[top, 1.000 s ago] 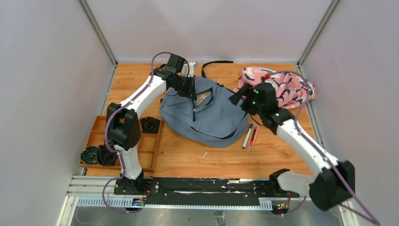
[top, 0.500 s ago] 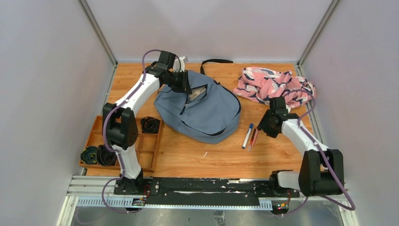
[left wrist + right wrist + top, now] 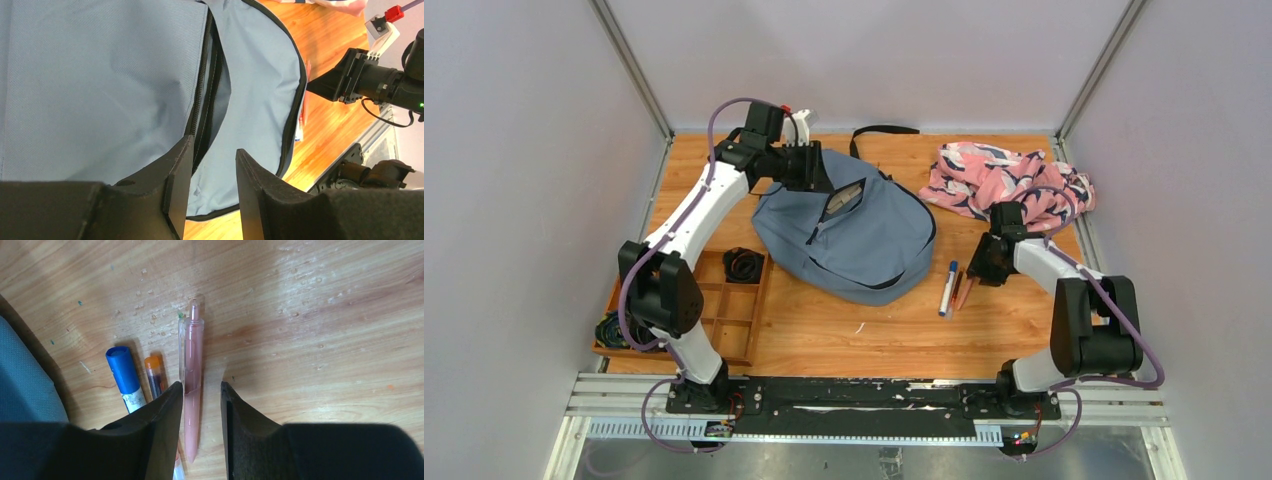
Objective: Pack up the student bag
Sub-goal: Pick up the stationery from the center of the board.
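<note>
The grey-blue student bag (image 3: 864,240) lies on the wooden table, its zipper pocket gaping (image 3: 210,100). My left gripper (image 3: 812,168) is at the bag's top left edge; in the left wrist view it (image 3: 214,151) is open, with bag fabric showing beyond the gap. My right gripper (image 3: 982,265) is low over the pens right of the bag. It is open (image 3: 201,386), its jaws either side of a pink pen (image 3: 193,365). A blue-capped marker (image 3: 123,372) and an orange-capped pen (image 3: 155,374) lie just left of the pink pen.
A pink-white-navy patterned cloth (image 3: 1009,185) lies at the back right. A wooden compartment tray (image 3: 724,310) at the left holds black rolled items (image 3: 744,265). A black strap (image 3: 879,131) trails behind the bag. Grey walls enclose the table.
My right arm pulled back from the bag's right side and dropped to the pens. My left gripper moved slightly left, and the bag shifted slightly left with it.
</note>
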Robot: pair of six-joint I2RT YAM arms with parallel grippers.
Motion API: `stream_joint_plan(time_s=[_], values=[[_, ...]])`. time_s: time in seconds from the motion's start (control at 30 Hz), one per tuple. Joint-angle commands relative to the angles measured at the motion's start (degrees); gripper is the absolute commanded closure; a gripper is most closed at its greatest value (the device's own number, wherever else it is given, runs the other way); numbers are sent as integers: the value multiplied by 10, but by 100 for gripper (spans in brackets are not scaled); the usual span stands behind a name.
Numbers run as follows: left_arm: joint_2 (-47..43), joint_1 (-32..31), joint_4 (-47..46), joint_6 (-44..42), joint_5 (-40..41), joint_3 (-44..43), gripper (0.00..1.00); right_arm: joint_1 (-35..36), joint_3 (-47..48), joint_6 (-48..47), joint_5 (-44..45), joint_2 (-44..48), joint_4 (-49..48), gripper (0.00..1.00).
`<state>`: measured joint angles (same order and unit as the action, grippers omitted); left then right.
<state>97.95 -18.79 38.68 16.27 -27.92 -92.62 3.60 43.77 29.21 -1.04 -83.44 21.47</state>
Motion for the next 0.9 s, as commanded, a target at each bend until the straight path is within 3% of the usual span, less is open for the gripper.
stream_joint_plan(time_s=[0.0, 0.23, 0.4, 0.63, 0.7, 0.87], values=[[-24, 0, 5, -1, -9, 8, 60, -8, -16, -7, 9, -7, 2, 63], [-22, -1, 5, 3, -12, 9, 61, -7, -7, -20, 99, 7, 44, 69], [-20, -2, -1, 8, -14, 14, 62, -5, -12, -25, 93, 3, 43, 65], [-18, -5, -2, 9, -31, 24, 66, -14, 7, -54, 68, -42, 33, 83], [-22, -5, -1, 7, -29, 27, 66, -17, 21, -57, 52, -39, 40, 98], [-30, -5, -16, 8, -42, 42, 67, -17, 43, -60, -14, 34, 55, 100]])
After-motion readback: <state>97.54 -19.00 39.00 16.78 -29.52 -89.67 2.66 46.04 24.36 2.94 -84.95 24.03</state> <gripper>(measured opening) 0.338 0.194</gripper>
